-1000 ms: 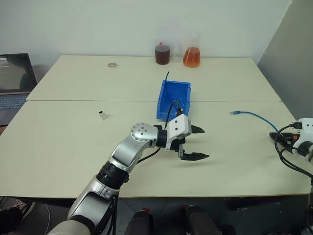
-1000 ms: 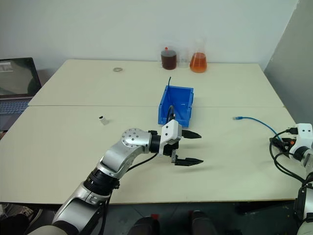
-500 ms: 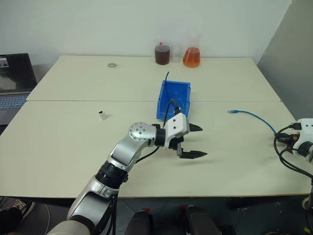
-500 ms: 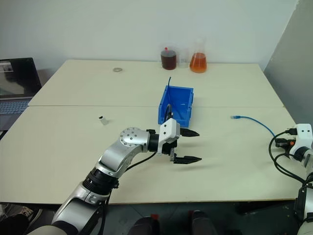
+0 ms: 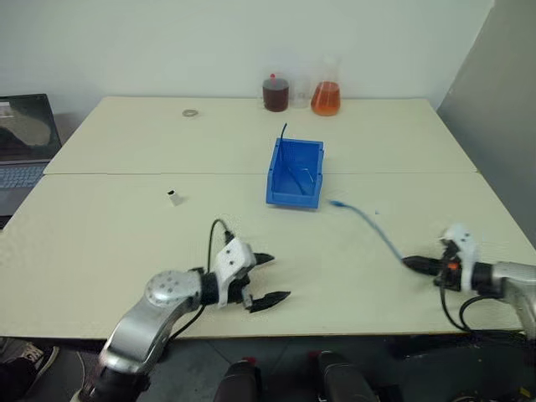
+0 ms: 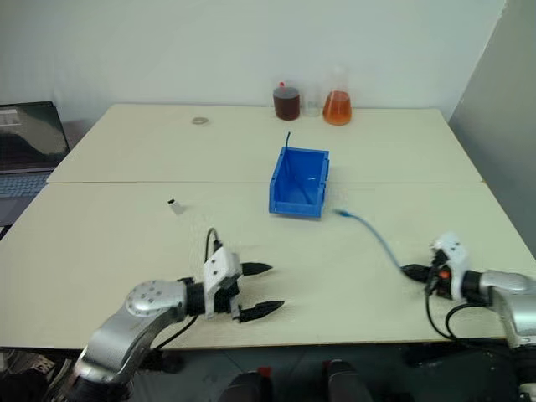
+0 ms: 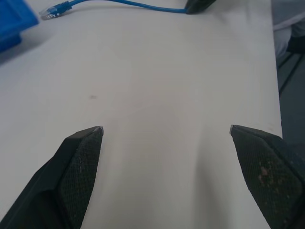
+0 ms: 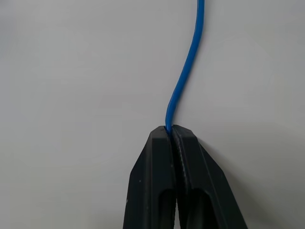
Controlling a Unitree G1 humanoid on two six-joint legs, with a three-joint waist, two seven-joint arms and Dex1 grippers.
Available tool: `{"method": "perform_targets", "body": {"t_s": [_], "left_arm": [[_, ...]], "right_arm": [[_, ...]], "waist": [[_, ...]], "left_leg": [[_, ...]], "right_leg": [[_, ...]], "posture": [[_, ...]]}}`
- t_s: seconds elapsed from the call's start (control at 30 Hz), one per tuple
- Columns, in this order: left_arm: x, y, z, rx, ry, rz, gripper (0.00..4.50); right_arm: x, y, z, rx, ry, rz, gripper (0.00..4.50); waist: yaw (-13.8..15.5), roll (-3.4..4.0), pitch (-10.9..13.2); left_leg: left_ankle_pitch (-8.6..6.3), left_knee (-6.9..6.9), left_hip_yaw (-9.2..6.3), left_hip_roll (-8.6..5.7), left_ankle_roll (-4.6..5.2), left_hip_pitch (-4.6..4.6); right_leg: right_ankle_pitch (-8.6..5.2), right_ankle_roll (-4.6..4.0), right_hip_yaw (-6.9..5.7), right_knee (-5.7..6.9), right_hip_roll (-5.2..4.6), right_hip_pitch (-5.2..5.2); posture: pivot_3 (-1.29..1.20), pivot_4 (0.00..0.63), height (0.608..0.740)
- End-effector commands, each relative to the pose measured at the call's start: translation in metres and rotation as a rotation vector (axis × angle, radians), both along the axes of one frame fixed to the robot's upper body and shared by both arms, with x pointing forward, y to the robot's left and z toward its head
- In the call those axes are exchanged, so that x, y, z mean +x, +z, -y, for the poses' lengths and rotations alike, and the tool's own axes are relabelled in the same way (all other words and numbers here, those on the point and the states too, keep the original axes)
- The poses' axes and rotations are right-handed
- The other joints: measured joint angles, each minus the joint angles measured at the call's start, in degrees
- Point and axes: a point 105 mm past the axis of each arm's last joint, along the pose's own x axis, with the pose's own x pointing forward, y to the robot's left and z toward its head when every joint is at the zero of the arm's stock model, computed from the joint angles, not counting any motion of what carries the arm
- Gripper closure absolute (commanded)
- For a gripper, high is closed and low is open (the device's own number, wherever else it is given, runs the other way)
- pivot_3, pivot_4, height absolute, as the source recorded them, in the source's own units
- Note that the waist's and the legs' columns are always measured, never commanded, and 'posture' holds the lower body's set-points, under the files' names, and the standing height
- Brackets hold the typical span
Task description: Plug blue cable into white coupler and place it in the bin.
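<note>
Worktop (image 5: 126,260) of pale cream laminate spans the scene, with a dark laptop (image 5: 21,138) off its far left edge. Near the middle stands the bright blue rectangular plastic bin (image 5: 295,173), a short dark wire rising from it. At the far edge sit a dark red jar (image 5: 275,94) and an orange flask (image 5: 325,97), with a small ring (image 5: 190,112) to their left. The thin light-blue cable (image 5: 377,230) runs from its clear plug (image 5: 337,203), just right of the bin's near corner, to the right gripper (image 5: 412,264), whose black fingers (image 8: 178,186) are clamped on it. The left gripper (image 5: 266,280) hovers at the near edge, spread wide and empty. The tiny white boxy coupler (image 5: 173,197) lies alone to the left of the bin.
</note>
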Motion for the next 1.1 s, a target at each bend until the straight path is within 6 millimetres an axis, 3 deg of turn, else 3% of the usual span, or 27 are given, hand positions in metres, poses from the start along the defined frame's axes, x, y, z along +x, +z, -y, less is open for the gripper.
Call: {"method": "perform_targets", "body": {"t_s": [0.03,0.17,0.3,0.37,0.47,0.6,0.83,1.1], "left_arm": [[-0.010,0.016,-0.015,-0.006,0.096,0.048,0.00],[-0.020,0.015,-0.034,0.000,0.231,0.034,0.00],[-0.026,0.015,-0.040,-0.003,0.308,0.035,0.00],[-0.028,0.015,-0.038,-0.025,0.353,0.037,0.00],[-0.032,0.014,-0.041,-0.037,0.435,0.035,0.00],[-0.038,0.006,-0.065,0.000,0.585,0.024,0.00],[-0.060,-0.008,-0.090,0.013,0.756,-0.022,0.00],[-0.045,-0.004,-0.093,0.000,0.747,0.021,0.00]], "right_arm": [[-0.001,0.017,-0.011,0.017,0.072,-0.014,4.47],[0.015,0.022,-0.017,0.017,0.080,0.011,4.47],[0.038,0.028,-0.042,0.038,0.073,0.085,4.47],[0.053,0.037,-0.069,0.087,0.062,0.135,4.47],[0.059,0.046,-0.109,0.136,0.107,0.155,4.47],[0.054,0.039,-0.132,0.146,0.136,0.130,4.47],[0.056,0.022,-0.136,0.100,0.075,0.111,4.47],[0.060,0.012,-0.133,0.089,0.000,0.087,4.47]], "waist": [[0.3,0.02,0.0],[0.3,-0.08,0.1],[0.2,-0.10,0.1],[0.1,-0.10,0.1],[-0.1,-0.07,0.1],[0.3,-0.09,0.1],[0.3,-0.11,0.1],[0.1,-0.11,0.1]], "left_leg": [[0.00,0.04,0.04,-0.02,0.00,0.00],[0.03,0.15,0.08,-0.11,0.04,-0.02],[0.03,0.06,0.07,-0.10,0.04,-0.02],[0.02,0.02,0.04,-0.07,0.04,-0.05],[0.02,-0.02,0.05,-0.01,0.03,-0.08],[0.01,-0.07,-0.02,-0.02,0.02,-0.16],[0.00,-0.04,0.07,-0.15,0.01,-0.21],[0.01,-0.04,0.04,-0.06,0.01,-0.14]], "right_leg": [[-0.06,-0.10,0.03,-0.05,-0.01,0.01],[-0.07,-0.12,0.05,-0.14,-0.08,0.07],[0.00,0.00,0.02,-0.11,-0.06,0.04],[0.03,0.03,-0.01,-0.09,-0.02,0.00],[0.04,0.02,0.04,-0.03,0.04,-0.09],[0.01,-0.04,-0.03,-0.06,0.00,-0.15],[-0.06,-0.13,-0.03,-0.18,-0.20,-0.14],[-0.17,-0.33,-0.07,-0.07,-0.03,-0.14]], "posture": [[0.00,0.150,0.740],[0.00,0.150,0.740],[0.00,0.150,0.740],[0.00,0.150,0.740],[0.00,0.150,0.740],[0.00,0.150,0.740],[0.00,0.150,0.740],[0.00,0.150,0.740]]}}
